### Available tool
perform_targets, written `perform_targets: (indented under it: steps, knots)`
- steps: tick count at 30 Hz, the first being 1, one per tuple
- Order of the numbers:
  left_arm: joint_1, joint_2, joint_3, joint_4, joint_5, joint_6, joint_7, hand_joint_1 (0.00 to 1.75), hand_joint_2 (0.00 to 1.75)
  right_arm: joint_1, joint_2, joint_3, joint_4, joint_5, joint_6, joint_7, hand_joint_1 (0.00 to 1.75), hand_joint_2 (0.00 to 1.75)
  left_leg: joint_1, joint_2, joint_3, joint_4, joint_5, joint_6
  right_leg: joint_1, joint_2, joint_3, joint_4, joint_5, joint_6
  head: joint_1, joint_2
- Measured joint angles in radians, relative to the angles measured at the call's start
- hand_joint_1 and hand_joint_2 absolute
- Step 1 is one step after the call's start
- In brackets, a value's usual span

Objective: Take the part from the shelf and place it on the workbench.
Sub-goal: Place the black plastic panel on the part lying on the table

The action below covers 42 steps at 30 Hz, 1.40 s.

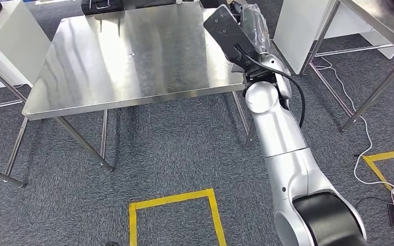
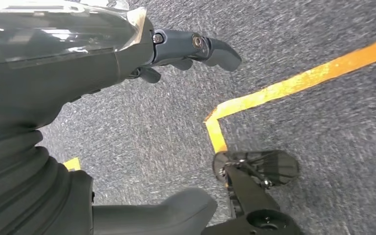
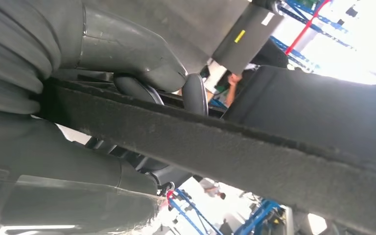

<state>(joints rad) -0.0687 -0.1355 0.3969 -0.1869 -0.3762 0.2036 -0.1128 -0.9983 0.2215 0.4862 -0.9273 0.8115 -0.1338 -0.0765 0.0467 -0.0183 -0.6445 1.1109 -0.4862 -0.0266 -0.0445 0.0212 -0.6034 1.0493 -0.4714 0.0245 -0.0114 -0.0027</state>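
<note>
Gripping the part (image 1: 224, 31), a flat black panel, the right hand (image 1: 251, 23) has its fingers (image 3: 196, 93) and thumb closed across the felt-like edge, as the right wrist view shows. Panel and hand sit over the far right corner of the workbench (image 1: 133, 56), at its right edge; whether the panel touches the steel cannot be told from the head view. A black cable runs along the right arm close to that edge.

Left hand (image 2: 176, 54) hangs by the floor over the yellow tape (image 2: 293, 81), holding nothing, fingers loosely extended (not fully spread).

Risks, as judged:
- Release this near the corner may leave the panel overhanging, so it tips off the bench.
- The steel top looks slick; a panel set down tilted could slide.
- The grip is on one edge only, so the panel may swing during lowering.
- The cable could snag the bench corner.
</note>
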Motion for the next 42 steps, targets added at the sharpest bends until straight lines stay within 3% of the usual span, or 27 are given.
perform_targets:
  steps: [2, 3, 4, 5, 7, 8, 10, 12, 14, 15, 18, 19, 20, 23, 24, 26, 28, 29, 30, 32, 33, 35, 37, 38, 40, 42]
  knots:
    - [-0.001, 0.000, 0.000, 0.000, -0.001, 0.000, 0.001, 0.00, 1.75, 0.003, -0.001, -0.001, 0.000, 0.001, 0.001, -0.001, 1.75, 1.75, -0.004, 0.015, -0.087, 0.140, -0.040, 0.006, 0.008, -0.004, 0.013, 0.000, -0.012, -0.012, 0.000, 0.000]
    - [0.000, 0.000, 0.000, 0.000, -0.001, 0.001, 0.001, 0.00, 1.75, 0.006, -0.001, -0.001, 0.000, 0.002, 0.001, 0.000, 1.75, 1.75, -0.006, 0.016, -0.126, 0.192, -0.046, 0.011, 0.014, -0.005, 0.020, 0.000, -0.019, -0.017, 0.000, 0.000]
    - [0.001, 0.000, 0.000, 0.000, -0.001, 0.001, 0.002, 0.00, 1.75, 0.010, -0.002, -0.001, 0.000, 0.003, 0.002, 0.000, 1.75, 1.75, -0.010, 0.016, -0.151, 0.211, -0.033, 0.019, 0.019, -0.006, 0.029, 0.000, -0.027, -0.020, 0.000, 0.000]
    - [0.001, 0.000, 0.000, 0.000, -0.001, 0.002, 0.002, 0.00, 1.75, 0.013, -0.002, -0.001, -0.001, 0.004, 0.003, 0.000, 1.75, 1.75, -0.015, 0.016, -0.157, 0.192, -0.001, 0.030, 0.024, -0.007, 0.041, -0.001, -0.036, -0.022, 0.000, 0.000]
    - [0.002, 0.001, 0.001, 0.000, 0.000, 0.003, 0.002, 0.00, 1.75, 0.015, -0.002, -0.002, -0.004, 0.005, 0.005, 0.000, 1.75, 1.75, -0.035, 0.017, -0.120, 0.067, 0.092, 0.066, 0.031, -0.009, 0.065, -0.005, -0.055, -0.025, 0.001, 0.000]
    - [0.002, 0.002, 0.001, 0.000, 0.000, 0.003, 0.003, 0.00, 1.75, 0.014, -0.002, -0.003, -0.005, 0.005, 0.006, 0.000, 1.75, 1.75, -0.045, 0.021, -0.096, 0.010, 0.122, 0.084, 0.036, -0.010, 0.078, -0.012, -0.063, -0.025, 0.003, 0.000]
    - [0.001, 0.005, 0.001, 0.000, 0.001, 0.003, 0.004, 0.00, 1.75, 0.013, -0.003, -0.005, -0.008, 0.005, 0.007, 0.000, 1.75, 1.75, -0.062, 0.030, -0.058, -0.060, 0.131, 0.112, 0.035, -0.013, 0.098, -0.032, -0.070, -0.021, 0.005, 0.000]
    - [0.000, 0.005, 0.001, 0.000, 0.003, 0.003, 0.004, 0.00, 1.75, 0.014, -0.003, -0.008, -0.010, 0.006, 0.008, 0.001, 1.75, 1.75, -0.069, 0.032, -0.033, -0.097, 0.116, 0.120, 0.036, -0.019, 0.116, -0.042, -0.062, -0.004, 0.002, 0.000]
    - [0.002, 0.005, 0.002, 0.000, 0.004, 0.003, 0.004, 0.00, 1.75, 0.014, -0.002, -0.010, -0.013, 0.007, 0.008, 0.001, 1.75, 1.75, -0.066, 0.028, -0.001, -0.127, 0.109, 0.120, 0.039, -0.021, 0.104, -0.006, -0.055, 0.009, 0.000, 0.000]
    - [0.002, 0.004, 0.002, 0.000, 0.005, 0.003, 0.004, 0.00, 1.75, 0.013, -0.002, -0.011, -0.014, 0.007, 0.009, 0.001, 1.75, 1.75, -0.063, 0.024, 0.014, -0.137, 0.106, 0.120, 0.039, -0.021, 0.078, 0.038, -0.059, 0.010, 0.001, 0.000]
    - [0.004, 0.002, 0.002, 0.001, 0.005, 0.003, 0.004, 0.00, 1.75, 0.022, -0.008, -0.012, -0.013, 0.007, 0.010, 0.000, 1.75, 1.75, -0.059, 0.011, 0.045, -0.144, 0.083, 0.113, 0.035, -0.020, -0.044, 0.201, -0.114, 0.004, 0.000, 0.000]
    - [0.007, 0.000, 0.002, 0.001, 0.005, 0.003, 0.004, 0.00, 1.75, 0.029, -0.010, -0.012, -0.011, 0.007, 0.011, 0.000, 1.75, 1.75, -0.057, 0.006, 0.057, -0.144, 0.072, 0.109, 0.033, -0.020, -0.076, 0.221, -0.136, 0.005, 0.000, 0.000]
    - [0.011, -0.001, 0.002, 0.001, 0.005, 0.003, 0.004, 0.00, 1.75, 0.036, -0.012, -0.012, -0.009, 0.007, 0.011, 0.001, 1.75, 1.75, -0.056, 0.001, 0.071, -0.144, 0.060, 0.104, 0.031, -0.020, -0.095, 0.212, -0.144, 0.009, 0.001, 0.000]
    - [0.018, -0.003, 0.003, 0.001, 0.005, 0.003, 0.004, 0.00, 1.75, 0.045, -0.016, -0.013, -0.007, 0.007, 0.012, 0.001, 1.75, 1.75, -0.053, -0.008, 0.106, -0.143, 0.030, 0.092, 0.023, -0.021, -0.098, 0.089, -0.080, 0.041, 0.001, 0.000]
    - [0.018, -0.004, 0.003, 0.001, 0.005, 0.003, 0.004, 0.00, 1.75, 0.045, -0.016, -0.013, -0.007, 0.007, 0.012, 0.001, 1.75, 1.75, -0.053, -0.009, 0.111, -0.143, 0.027, 0.091, 0.021, -0.021, -0.095, 0.065, -0.062, 0.046, 0.001, 0.000]
    - [0.018, -0.004, 0.003, 0.001, 0.005, 0.003, 0.004, 0.00, 1.75, 0.045, -0.016, -0.013, -0.007, 0.007, 0.012, 0.001, 1.75, 1.75, -0.053, -0.009, 0.112, -0.143, 0.025, 0.090, 0.021, -0.021, -0.094, 0.056, -0.054, 0.049, 0.001, 0.000]
    - [0.019, -0.004, 0.003, 0.001, 0.006, 0.003, 0.004, 0.00, 1.75, 0.045, -0.019, -0.013, -0.005, 0.007, 0.012, 0.001, 1.75, 1.75, -0.055, -0.010, 0.119, -0.139, 0.014, 0.085, 0.020, -0.023, -0.090, 0.003, 0.014, 0.059, 0.002, 0.000]
    - [0.019, -0.004, 0.003, 0.002, 0.006, 0.003, 0.003, 0.00, 1.75, 0.044, -0.020, -0.013, -0.004, 0.007, 0.013, 0.001, 1.75, 1.75, -0.055, -0.011, 0.126, -0.135, 0.002, 0.079, 0.022, -0.023, -0.082, -0.025, 0.052, 0.050, 0.001, 0.000]
    - [0.017, -0.004, 0.003, 0.002, 0.006, 0.003, 0.002, 0.00, 1.75, 0.040, -0.018, -0.014, -0.005, 0.007, 0.014, 0.002, 1.75, 1.75, -0.055, -0.009, 0.113, -0.095, 0.002, 0.068, 0.021, -0.023, -0.066, -0.052, 0.083, 0.031, -0.001, 0.000]
    - [0.013, -0.005, 0.003, 0.002, 0.006, 0.004, 0.001, 0.00, 1.75, 0.035, -0.013, -0.016, -0.007, 0.008, 0.016, 0.002, 1.75, 1.75, -0.047, 0.000, 0.045, 0.031, 0.000, 0.043, 0.018, -0.021, -0.025, -0.062, 0.075, -0.019, -0.006, 0.000]
    - [0.012, -0.005, 0.003, 0.002, 0.005, 0.005, 0.001, 0.00, 1.75, 0.036, -0.011, -0.017, -0.008, 0.008, 0.016, 0.002, 1.75, 1.75, -0.041, 0.005, -0.006, 0.104, -0.006, 0.032, 0.015, -0.020, -0.006, -0.065, 0.062, -0.030, -0.008, 0.000]
    - [0.015, -0.004, 0.004, 0.002, 0.002, 0.005, 0.001, 0.00, 1.75, 0.043, -0.011, -0.017, -0.008, 0.010, 0.018, 0.004, 1.75, 1.75, -0.029, 0.009, -0.072, 0.156, -0.064, 0.017, 0.013, -0.018, 0.022, -0.065, 0.038, -0.030, -0.008, 0.000]
    - [0.017, -0.003, 0.006, 0.002, 0.001, 0.005, 0.001, 0.00, 1.75, 0.047, -0.011, -0.018, -0.008, 0.014, 0.018, 0.007, 1.75, 1.75, -0.020, 0.014, -0.097, 0.119, -0.086, 0.009, 0.009, -0.014, 0.055, -0.065, 0.013, -0.024, -0.008, 0.000]
    - [0.017, -0.002, 0.007, 0.002, 0.001, 0.005, 0.001, 0.00, 1.75, 0.046, -0.010, -0.019, -0.008, 0.016, 0.018, 0.007, 1.75, 1.75, -0.017, 0.016, -0.093, 0.072, -0.063, 0.008, 0.007, -0.013, 0.071, -0.065, 0.000, -0.021, -0.008, 0.000]
    - [0.018, -0.001, 0.010, 0.002, 0.002, 0.004, 0.001, 0.00, 1.75, 0.046, -0.007, -0.018, -0.008, 0.017, 0.019, 0.008, 1.75, 1.75, -0.017, 0.022, -0.070, -0.053, 0.058, 0.014, 0.006, -0.012, 0.103, -0.066, -0.028, -0.008, -0.008, 0.000]
    - [0.018, 0.000, 0.010, 0.002, 0.002, 0.003, 0.001, 0.00, 1.75, 0.043, -0.003, -0.018, -0.010, 0.017, 0.020, 0.009, 1.75, 1.75, -0.023, 0.025, -0.051, -0.118, 0.143, 0.026, 0.010, -0.010, 0.128, -0.073, -0.051, 0.009, -0.008, 0.000]
